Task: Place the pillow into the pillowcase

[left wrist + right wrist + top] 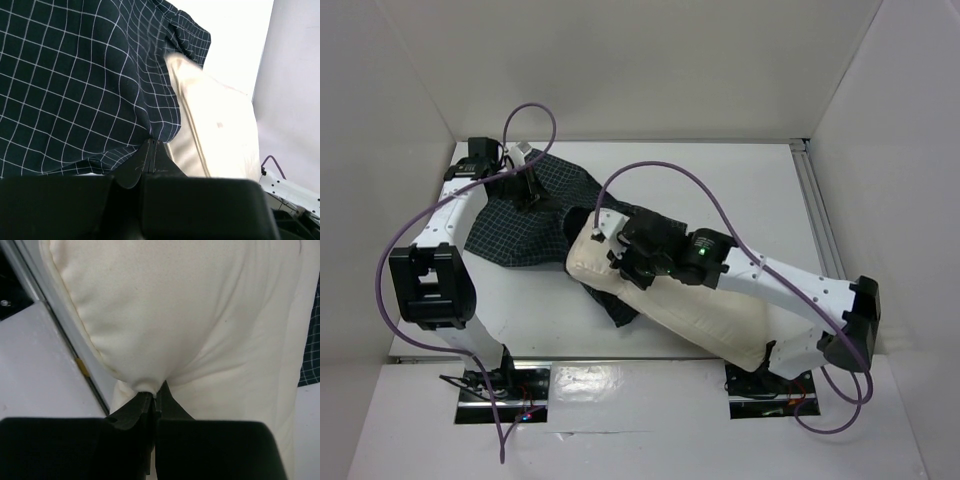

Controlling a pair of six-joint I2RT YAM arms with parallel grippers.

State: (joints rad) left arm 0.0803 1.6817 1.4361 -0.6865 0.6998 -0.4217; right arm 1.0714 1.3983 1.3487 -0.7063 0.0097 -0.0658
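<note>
Dark checked cloth, the pillowcase point(520, 230), lies spread and rumpled on the left half of the white table point(740, 190), its far edge near the back wall point(650, 70). The cream pillow point(710, 310) stretches on a slant from the middle of the table down to the near edge, beside the right arm's base. Nearly all of the pillow is outside the pillowcase. Only its upper left end meets the cloth, with a dark flap showing under its near side. In the left wrist view, a fold of the pillowcase point(75, 75) laps over one corner of the pillow point(215, 120). Whether that corner sits inside the opening cannot be told.

The left gripper point(527, 187) is at the far left part of the cloth. Its wrist view shows the left gripper point(152, 147) pressed together on a pinch of checked fabric, which rises from it in a tent. The right gripper point(618, 258) is on the pillow's upper left end. Close up, the right gripper point(156, 396) nips a small tuck of the pillow point(175, 305), with a sliver of pillowcase point(312, 340) at the right edge.

Bare table lies open right of the pillow, as far as the metal rail point(817, 215) along the right side.
</note>
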